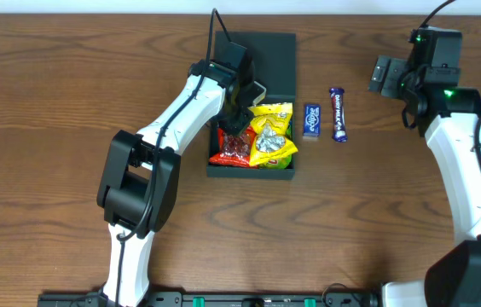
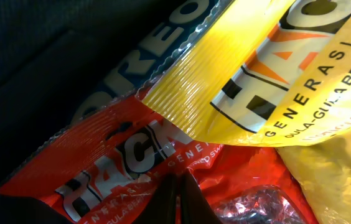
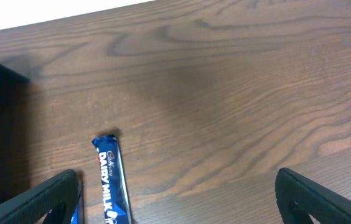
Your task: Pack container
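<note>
Bar (image 1: 338,114) is lying on desk (image 1: 53,85) just right of container (image 1: 249,173), which is sitting far-middle. Bar's long axis is running far edge to near edge. Right gripper (image 1: 385,77), spread, is hovering nearer it. Left gripper (image 1: 237,115), pressed together, is sitting inside container over red packet (image 1: 232,152).

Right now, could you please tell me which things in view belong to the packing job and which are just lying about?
Belong to the job: container, open; red packet and yellow packet inside it; small blue packet and Dairy Milk bar beside it, probably still to pack.
Just lying about: nothing loose that I can see, only the wooden table itself.
</note>
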